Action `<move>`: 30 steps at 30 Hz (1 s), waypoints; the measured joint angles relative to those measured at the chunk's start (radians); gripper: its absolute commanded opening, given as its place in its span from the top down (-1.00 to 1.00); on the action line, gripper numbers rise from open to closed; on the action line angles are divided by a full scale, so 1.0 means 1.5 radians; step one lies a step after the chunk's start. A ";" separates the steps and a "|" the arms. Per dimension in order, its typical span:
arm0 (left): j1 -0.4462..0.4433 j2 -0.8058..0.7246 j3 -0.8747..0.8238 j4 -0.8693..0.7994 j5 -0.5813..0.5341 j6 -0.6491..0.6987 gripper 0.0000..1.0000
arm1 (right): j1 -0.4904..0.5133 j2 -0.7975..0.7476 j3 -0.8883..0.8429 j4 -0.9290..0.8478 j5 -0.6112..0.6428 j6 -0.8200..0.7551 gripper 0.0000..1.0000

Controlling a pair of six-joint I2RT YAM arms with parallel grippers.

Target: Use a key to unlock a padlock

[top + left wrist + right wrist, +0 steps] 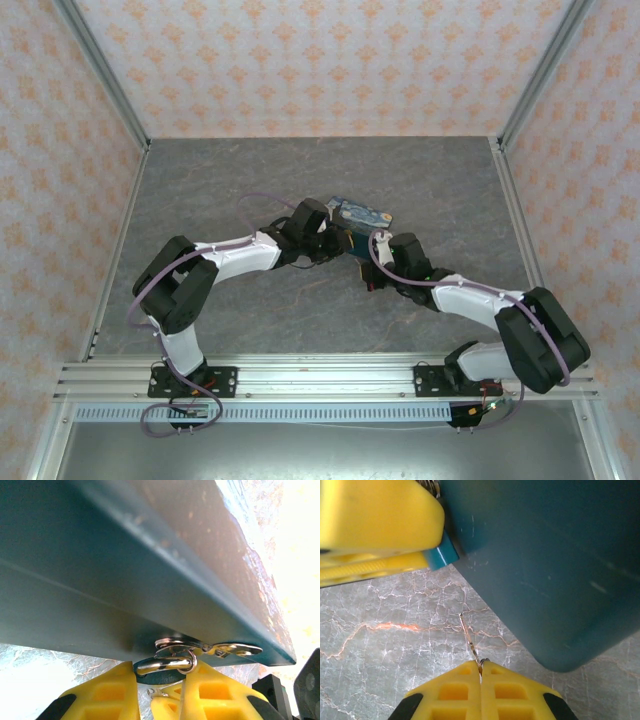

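In the left wrist view the padlock (150, 676) is pinched between my left gripper's (161, 679) yellow fingers. Its silvery shackle (165, 665) passes through the tin's metal hasp (200, 647). In the right wrist view my right gripper (480, 666) is shut on the key (469, 639), a thin golden sliver sticking forward over the table. A teal corner of the padlock (443, 555) shows beyond the key tip at upper left, under the left gripper's fingers (375, 525). Key tip and lock are apart. From above, the left gripper (335, 243) and right gripper (368, 268) meet beside the tin.
The blue painted tin box (360, 212) stands mid-table, and its dark teal side (545, 555) looms just right of the key. The grey marbled tabletop (250, 170) is enclosed by patterned walls. An aluminium rail (320, 375) runs along the near edge.
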 measured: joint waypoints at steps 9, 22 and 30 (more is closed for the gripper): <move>0.000 0.000 0.000 0.000 0.000 -0.004 0.63 | 0.001 0.012 0.020 0.016 0.001 -0.002 1.00; 0.000 -0.001 0.000 0.001 -0.001 -0.005 0.63 | 0.001 0.028 0.039 0.019 0.001 -0.004 1.00; 0.000 -0.002 0.000 0.001 -0.001 -0.010 0.63 | 0.001 0.029 0.040 0.020 0.000 -0.003 1.00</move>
